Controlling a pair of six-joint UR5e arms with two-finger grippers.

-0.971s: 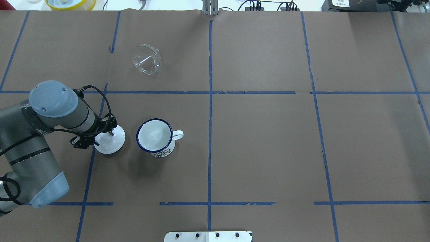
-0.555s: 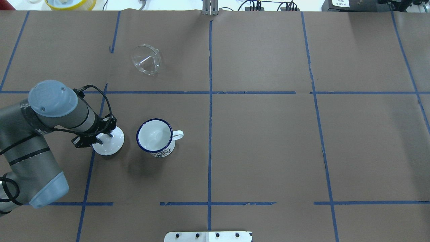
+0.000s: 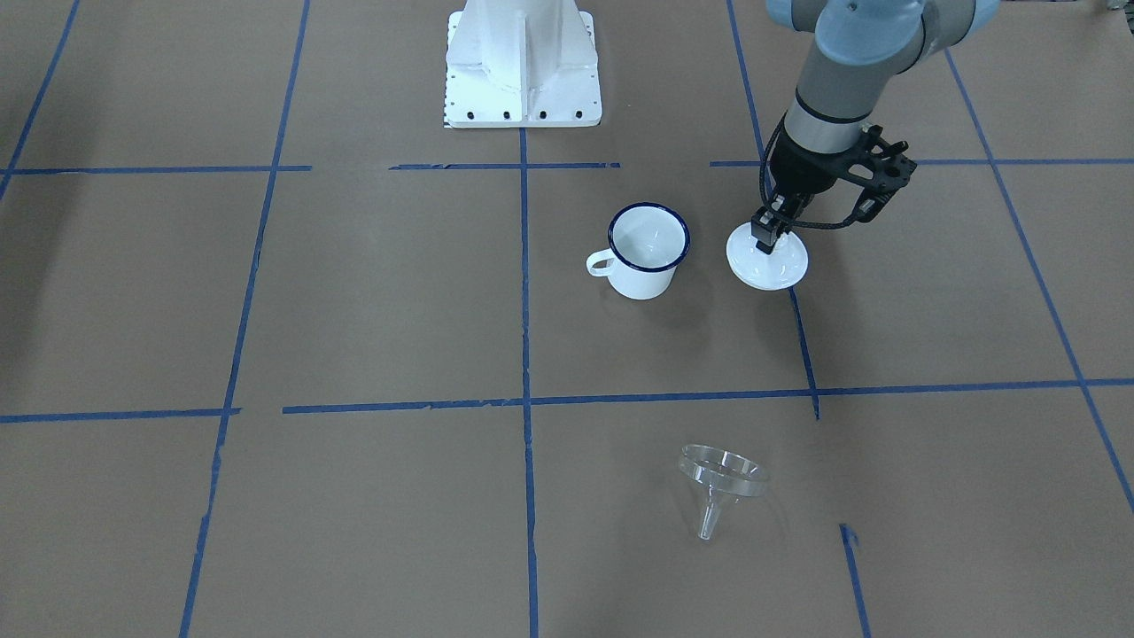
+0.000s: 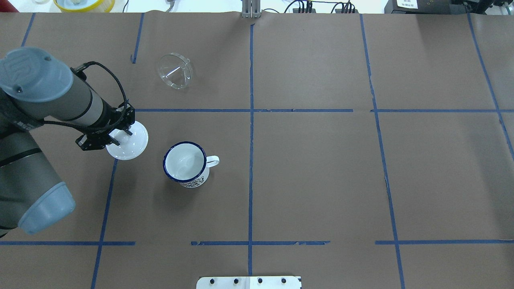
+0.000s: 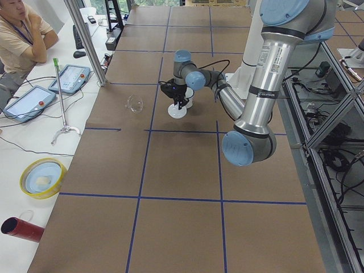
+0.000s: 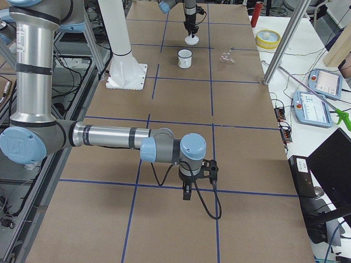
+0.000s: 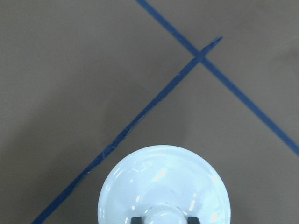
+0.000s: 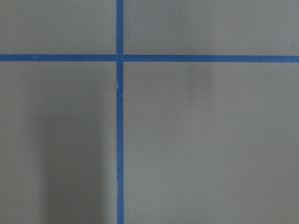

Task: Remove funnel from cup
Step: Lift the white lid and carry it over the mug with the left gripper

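Note:
The clear plastic funnel (image 4: 174, 71) lies on its side on the brown table, far from the cup; it also shows in the front view (image 3: 719, 479). The white mug with the blue rim (image 4: 186, 163) stands upright and empty, handle to the right, and also shows in the front view (image 3: 647, 251). My left gripper (image 4: 120, 138) is shut on the knob of a white domed lid (image 4: 130, 143) and holds it left of the cup; the lid fills the bottom of the left wrist view (image 7: 163, 184). My right gripper (image 6: 186, 193) hangs over bare table far away; it is open.
The robot's white base plate (image 4: 249, 282) is at the near table edge. A yellow bowl (image 4: 84, 4) sits beyond the far edge. Blue tape lines (image 4: 251, 120) grid the brown table. An operator (image 5: 20, 31) sits at the side bench.
My left gripper has risen with the white lid in it and carried it away from the robot, toward the far side. The cup and the funnel have not moved.

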